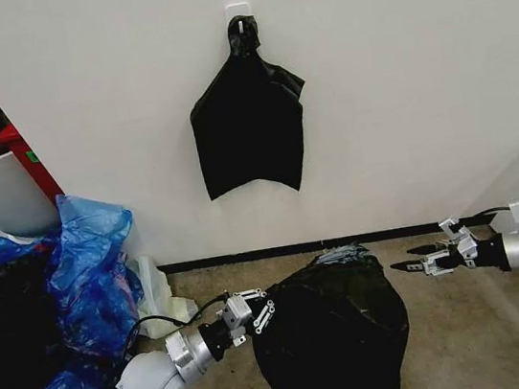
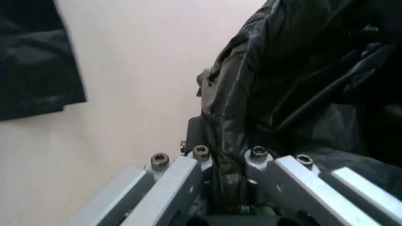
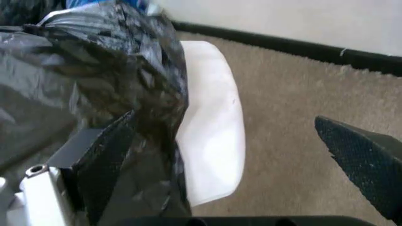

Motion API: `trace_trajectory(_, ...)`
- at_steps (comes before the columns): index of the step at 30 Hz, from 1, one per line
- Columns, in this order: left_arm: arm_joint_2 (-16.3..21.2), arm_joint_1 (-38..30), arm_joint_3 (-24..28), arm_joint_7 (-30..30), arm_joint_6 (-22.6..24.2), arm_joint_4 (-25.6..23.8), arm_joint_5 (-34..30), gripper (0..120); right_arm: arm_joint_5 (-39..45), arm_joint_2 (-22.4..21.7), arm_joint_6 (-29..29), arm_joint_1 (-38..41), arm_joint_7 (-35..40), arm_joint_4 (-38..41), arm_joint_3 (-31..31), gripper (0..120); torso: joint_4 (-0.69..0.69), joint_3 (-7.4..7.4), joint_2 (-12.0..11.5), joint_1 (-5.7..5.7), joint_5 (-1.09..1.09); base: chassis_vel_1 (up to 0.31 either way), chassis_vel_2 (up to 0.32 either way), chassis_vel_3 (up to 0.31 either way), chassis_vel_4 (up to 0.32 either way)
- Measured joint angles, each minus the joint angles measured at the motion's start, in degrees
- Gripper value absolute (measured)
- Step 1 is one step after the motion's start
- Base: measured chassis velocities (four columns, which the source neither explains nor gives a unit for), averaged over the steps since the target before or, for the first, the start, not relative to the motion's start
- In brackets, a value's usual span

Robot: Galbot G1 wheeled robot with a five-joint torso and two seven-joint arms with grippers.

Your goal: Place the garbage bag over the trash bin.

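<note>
Nearest to us, the left gripper presses against the left flank of the garbage bag, its arm rising from the lower left of the head view. From the left wrist we see a fold of black film drawn down between the metal fingers, which pinch it; where the film ends inside the jaws is hidden.

The garbage bag sits as a crinkled black mound on the beige carpet, draped over the trash bin. In the head view we cannot make out the bin at all under the plastic. From the right wrist, part of its cream-white wall shows bare beside the film, the rest covered.

Just right of the mound, the right gripper hangs clear of the bag, jaws spread wide with nothing between them; one dark textured fingertip is cut off at the frame edge.

At left, blue plastic bags heap beneath a white plant pot, itself cropped. Farthest back, another black bag hangs from a hook on the white wall.
</note>
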Motion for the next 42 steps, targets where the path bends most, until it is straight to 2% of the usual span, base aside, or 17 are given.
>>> trace_trajectory(2,-0.18,0.00,-0.06,-0.52,0.36,0.01,-0.58,1,0.82,0.33,0.15,-1.05,1.63,0.77,1.02,100,-0.01,0.00,0.00,0.00,0.02,0.000,0.000,0.000,0.000)
trace_trajectory(4,-1.29,0.21,-0.18,-4.45,2.51,0.03,-3.24,1,4.31,1.97,1.01,-5.02,9.14,4.19,5.10,100,-0.01,0.00,0.00,0.00,0.00,0.000,0.000,0.000,0.000)
trace_trajectory(6,-3.18,0.51,0.21,-13.63,5.83,-0.13,-7.78,1,7.75,6.10,2.86,-9.45,20.34,10.01,10.24,100,0.00,0.00,0.00,0.00,0.02,0.000,0.000,0.000,0.000)
trace_trajectory(9,-3.98,0.50,0.61,-19.31,9.33,-0.79,-11.47,1,9.26,10.45,4.89,-12.39,29.44,15.89,14.91,100,-0.02,0.00,0.00,0.00,0.02,0.000,0.000,0.000,0.000)
trace_trajectory(10,-3.98,0.50,0.61,-19.31,9.33,-0.79,-11.47,1,9.26,10.45,4.89,-12.39,29.44,15.89,14.91,100,-0.02,0.00,0.00,0.00,0.02,0.000,0.000,0.000,0.000)
trace_trajectory(12,-3.88,0.43,1.06,-21.67,12.75,-1.12,-14.44,1,10.10,13.65,5.74,-13.10,35.42,20.14,18.56,100,-0.02,0.00,0.00,0.00,0.00,0.000,0.000,0.000,0.000)
trace_trajectory(16,-3.48,0.38,2.35,-27.77,18.40,-1.18,-19.55,1,7.60,18.06,6.38,-12.99,41.42,27.22,23.73,100,-0.01,0.00,0.00,0.00,0.00,0.000,0.000,0.000,0.000)
trace_trajectory(17,-3.48,0.38,2.35,-27.77,18.40,-1.18,-19.55,1,7.60,18.06,6.38,-12.99,41.42,27.22,23.73,100,-0.01,0.00,0.00,0.00,0.00,0.000,0.000,0.000,0.000)
trace_trajectory(19,-3.32,0.14,3.46,-32.64,21.35,-1.75,-22.25,1,3.92,19.84,6.34,-13.08,46.10,33.24,23.73,100,-0.01,-0.01,0.00,0.00,0.00,0.000,0.000,0.000,0.000)
trace_trajectory(22,-3.23,-1.67,6.42,-41.06,24.18,-2.54,-25.41,1,-0.97,21.95,5.30,-12.43,52.19,39.68,18.79,100,0.00,-0.01,0.00,0.00,0.01,0.000,0.000,0.000,0.000)
trace_trajectory(23,-3.23,-1.67,6.42,-41.06,24.18,-2.54,-25.41,1,-0.97,21.95,5.30,-12.43,52.19,39.68,18.79,100,0.00,-0.01,0.00,0.00,0.01,0.000,0.000,0.000,0.000)
trace_trajectory(25,-3.31,-3.80,8.88,-45.66,25.65,-2.83,-26.88,1,-2.08,24.05,1.85,-10.49,55.66,42.68,13.92,100,-0.01,-0.01,0.00,0.00,0.00,0.000,0.000,0.000,0.000)
trace_trajectory(29,-3.51,-6.87,12.94,-49.41,26.92,-3.24,-28.60,1,-3.46,25.54,-0.82,-5.77,60.83,43.26,3.97,94,-0.01,0.00,0.00,0.00,0.01,0.000,0.000,0.000,0.000)
trace_trajectory(30,-3.51,-6.87,12.94,-49.41,26.92,-3.24,-28.60,1,-3.46,25.54,-0.82,-5.77,60.83,43.26,3.97,94,-0.01,0.00,0.00,0.00,0.01,0.000,0.000,0.000,0.000)
trace_trajectory(35,-4.80,-9.56,16.81,-52.30,27.33,-3.32,-29.16,1,-2.99,28.03,-2.85,1.35,70.64,40.97,-9.93,73,0.00,0.00,0.00,0.00,0.04,0.000,0.000,0.000,0.000)
trace_trajectory(36,-4.80,-9.56,16.81,-52.30,27.33,-3.32,-29.16,1,-2.99,28.03,-2.85,1.35,70.64,40.97,-9.93,73,0.00,0.00,0.00,0.00,0.04,0.000,0.000,0.000,0.000)
trace_trajectory(42,-5.16,-10.76,17.76,-52.72,26.13,-2.98,-25.95,1,11.13,30.68,0.37,8.62,90.96,39.11,-20.80,48,-0.01,0.00,0.00,0.00,0.02,0.000,0.000,0.000,0.000)
